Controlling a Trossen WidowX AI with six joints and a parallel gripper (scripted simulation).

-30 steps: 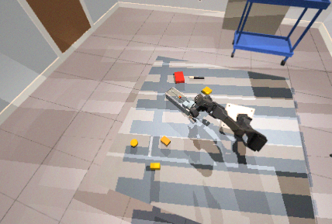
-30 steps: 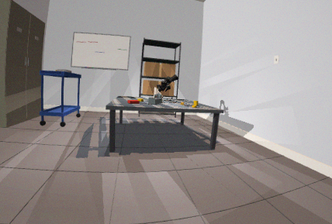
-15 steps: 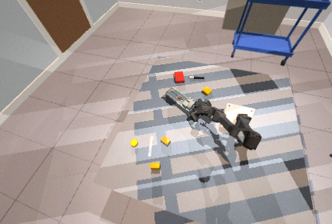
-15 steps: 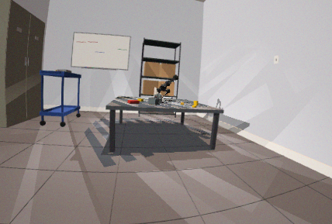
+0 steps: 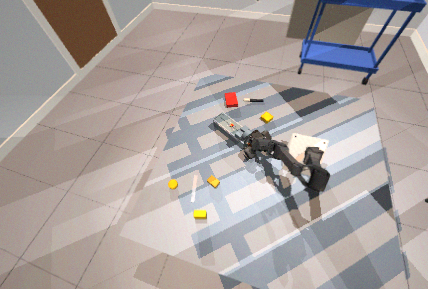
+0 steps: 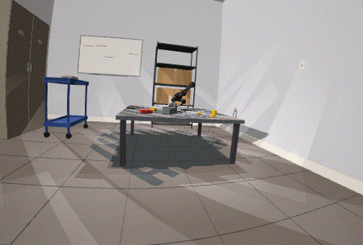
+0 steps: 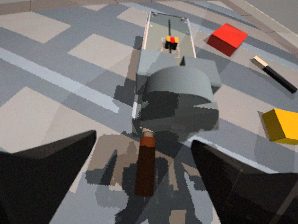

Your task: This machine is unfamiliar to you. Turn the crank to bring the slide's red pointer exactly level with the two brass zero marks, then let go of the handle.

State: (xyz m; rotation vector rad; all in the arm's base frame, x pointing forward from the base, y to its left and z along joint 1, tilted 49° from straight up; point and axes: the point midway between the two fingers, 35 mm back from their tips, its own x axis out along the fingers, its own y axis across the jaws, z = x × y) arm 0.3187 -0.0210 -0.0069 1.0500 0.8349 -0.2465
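The grey crank machine (image 5: 221,122) (image 6: 170,110) (image 7: 177,82) stands on the table, its long slide track pointing away from the arm. The red pointer (image 7: 172,39) sits on the track between small yellow-orange parts; it is too small to tell whether it is level with the brass zero marks. The crank's brown handle (image 7: 145,172) points toward the camera at the near end of the rounded housing. My gripper (image 5: 246,148) (image 7: 144,137) is open, with one finger on each side of the handle in the wrist view and nothing held. Contact with the handle cannot be seen.
A red block (image 5: 231,99) (image 7: 228,39), a black-and-white pen-like rod (image 5: 254,100) (image 7: 275,74) and a yellow block (image 5: 267,117) (image 7: 282,126) lie right of the machine. Several yellow or orange pieces and a white strip (image 5: 194,189) lie on the other side.
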